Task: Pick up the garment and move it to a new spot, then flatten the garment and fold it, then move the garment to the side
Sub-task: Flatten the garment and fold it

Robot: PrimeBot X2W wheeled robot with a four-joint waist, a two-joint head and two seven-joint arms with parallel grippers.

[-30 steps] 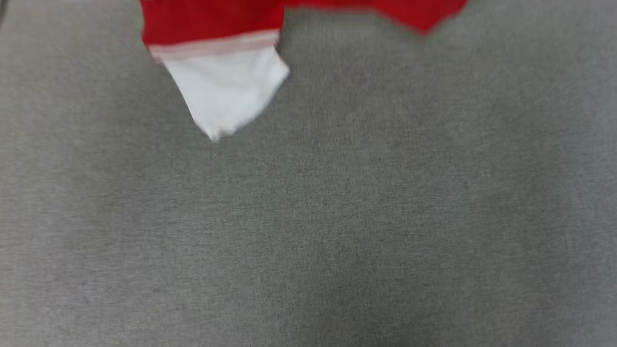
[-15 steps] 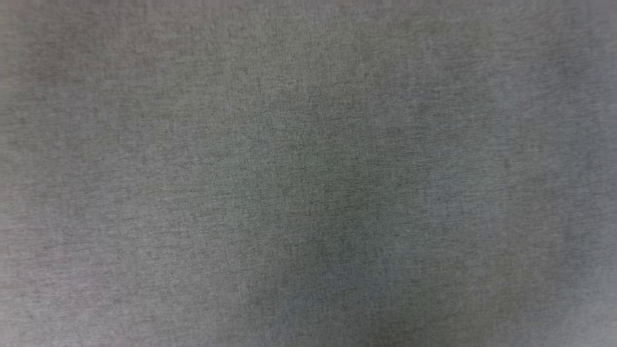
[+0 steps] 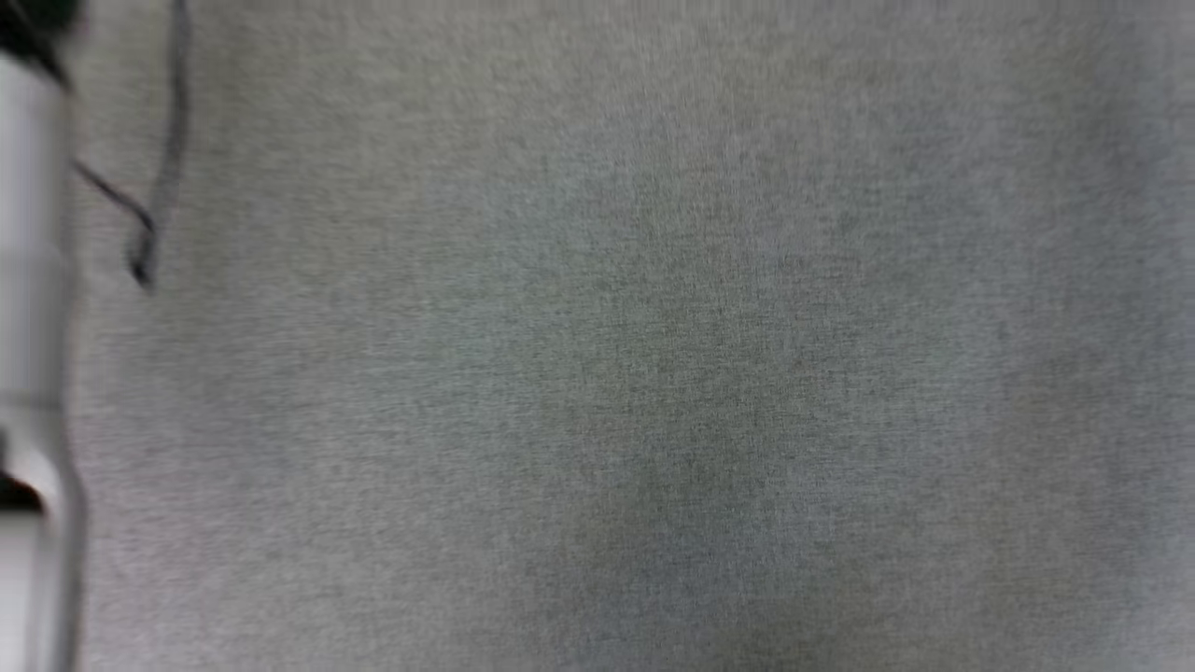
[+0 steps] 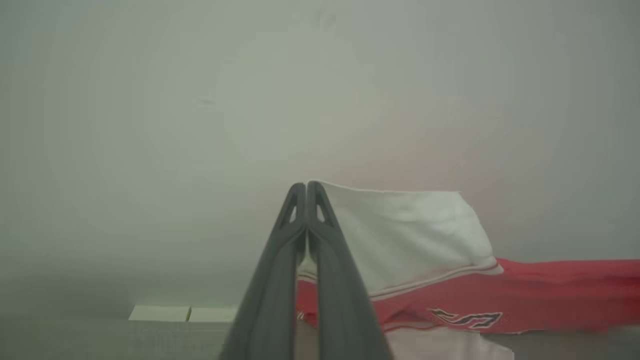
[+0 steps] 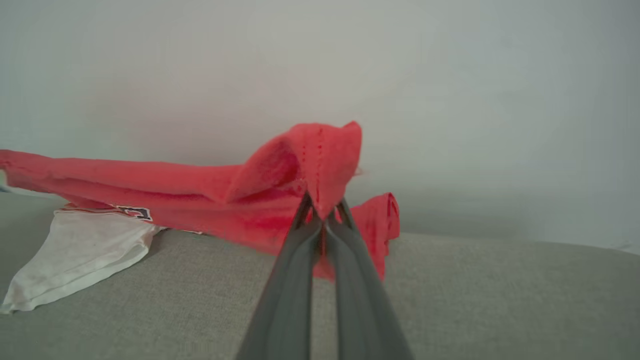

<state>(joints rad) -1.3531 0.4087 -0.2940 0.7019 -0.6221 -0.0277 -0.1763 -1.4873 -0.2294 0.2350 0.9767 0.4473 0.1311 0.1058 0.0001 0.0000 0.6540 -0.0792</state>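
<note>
The left claw (image 4: 306,186) has its two dark fingers pressed together. Their tips meet at the top corner of the raised sleeve (image 4: 410,235), a white panel they appear to pinch by its edge, though the fingers cover the contact itself. The right claw (image 5: 324,202) is likewise closed, clamped on a red corner of the garment (image 5: 150,180), whose stitched hem stands up above the fingertips.

The garment hangs stretched between the two claws. In the left wrist view its red body runs from the centre to the right edge of the frame, below the striped trim of the raised sleeve. In the right wrist view it runs from the centre to the left edge. The lying sleeve (image 5: 80,255), also white, rests on the worktop (image 5: 500,300) at lower left.

The worktop is covered in grey woven cloth, and a plain pale wall (image 5: 500,100) stands behind it. Two pale blocks (image 4: 160,313) sit at lower left of the left wrist view.

The head view is blurred. It shows grey cloth, a pale forearm (image 3: 28,280) along the left edge and a thin dark cable (image 3: 168,140) at upper left. The black lettering (image 4: 465,318) is folded and cannot be read.
</note>
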